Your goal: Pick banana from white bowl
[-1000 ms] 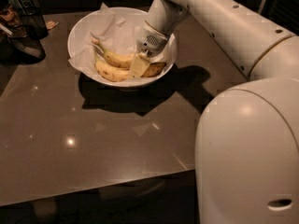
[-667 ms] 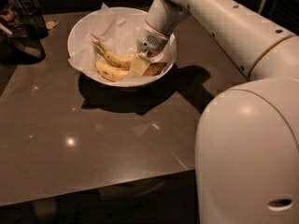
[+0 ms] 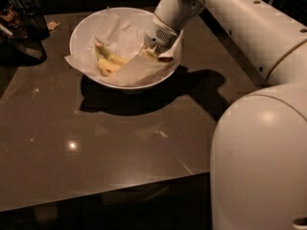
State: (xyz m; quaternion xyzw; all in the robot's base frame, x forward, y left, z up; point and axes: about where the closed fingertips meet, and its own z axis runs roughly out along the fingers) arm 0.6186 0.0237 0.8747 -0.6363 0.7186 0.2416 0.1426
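1. Since a second ago, the crumpled white paper liner (image 3: pixel 139 71) has folded over the right end of the yellow banana (image 3: pixel 108 63).
2. Nearest, the dark glossy tabletop (image 3: pixel 96 147) offers open room.
3. The banana lies in the wide white bowl (image 3: pixel 82 31), not yet lifted.
4. The white robot hand (image 3: pixel 152 51) sits low at the bowl's right side; whether it grips anything cannot be told.
5. Dark clutter (image 3: pixel 24 23) crowds the far left.

My arm (image 3: pixel 249 23) stretches from the rounded white housing (image 3: pixel 261 162) at my lower right, up and across to the left. At its far end the wrist (image 3: pixel 173 7) bends downward. My claw (image 3: pixel 154 47) hangs below it, far out ahead of my body, pointing down and slightly left, with its tip hidden.
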